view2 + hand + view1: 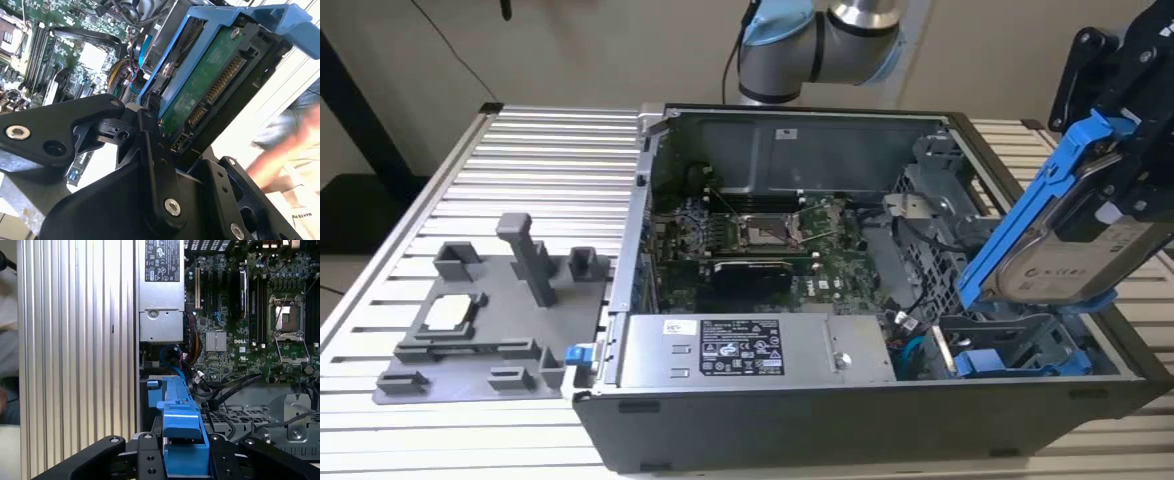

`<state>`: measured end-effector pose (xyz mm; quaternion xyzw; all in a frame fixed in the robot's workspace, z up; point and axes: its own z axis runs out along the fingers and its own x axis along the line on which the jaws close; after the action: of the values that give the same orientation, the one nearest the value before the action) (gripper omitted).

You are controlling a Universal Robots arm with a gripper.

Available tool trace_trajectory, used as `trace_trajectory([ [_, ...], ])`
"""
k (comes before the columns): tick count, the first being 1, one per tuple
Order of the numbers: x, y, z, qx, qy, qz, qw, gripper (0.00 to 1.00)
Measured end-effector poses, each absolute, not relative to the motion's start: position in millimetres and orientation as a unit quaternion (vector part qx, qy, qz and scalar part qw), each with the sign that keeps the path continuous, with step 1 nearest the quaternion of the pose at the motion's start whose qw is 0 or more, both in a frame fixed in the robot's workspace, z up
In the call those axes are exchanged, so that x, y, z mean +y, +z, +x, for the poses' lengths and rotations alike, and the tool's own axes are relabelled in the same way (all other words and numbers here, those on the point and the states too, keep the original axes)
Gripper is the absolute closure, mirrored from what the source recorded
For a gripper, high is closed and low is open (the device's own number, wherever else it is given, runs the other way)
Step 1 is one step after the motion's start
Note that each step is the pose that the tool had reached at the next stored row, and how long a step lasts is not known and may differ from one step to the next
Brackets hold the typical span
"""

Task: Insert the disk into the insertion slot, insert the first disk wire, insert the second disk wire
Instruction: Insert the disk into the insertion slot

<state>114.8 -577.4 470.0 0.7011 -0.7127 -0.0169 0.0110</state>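
1. The claw (pixel 1125 190) grips the disk (pixel 1067 250) by its blue carrier. In the first wrist view the black fingers (pixel 150 460) press on either side of the carrier's edge.
2. The disk is held in the air, steeply tilted, at the exterior view's right of the open case (pixel 854 430). Its lower end points down towards the cage and its upper end leans out to the exterior view's right.
3. The slot (pixel 1001 335) is the open bay of the grey metal cage in the case's near corner, directly under the disk's lower end. The disk is not in it; I cannot tell whether its lower corner touches the cage rim.
4. In the second wrist view the disk's (pixel 210 85) green circuit board and connector row face the camera, with the claw (pixel 167 145) clamped at its upper end.
5. A silver power-supply box (pixel 720 350) lies along the case's near wall, just beside the cage, and a blue cable (pixel 914 350) sits between them.
6. The motherboard (pixel 761 240) covers the case floor behind the box.
7. The case stands on a ribbed metal worktop (pixel 534 150). A grey fixture plate (pixel 480 320) lies on it, at the exterior view's left, apart from the case.
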Motion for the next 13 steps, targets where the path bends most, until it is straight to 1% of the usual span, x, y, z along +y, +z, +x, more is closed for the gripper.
trace_trajectory([
  [13, -577.4, 455.2, 117.5, -0.711, -0.017, 0.703, 0.011, 0.67],
])
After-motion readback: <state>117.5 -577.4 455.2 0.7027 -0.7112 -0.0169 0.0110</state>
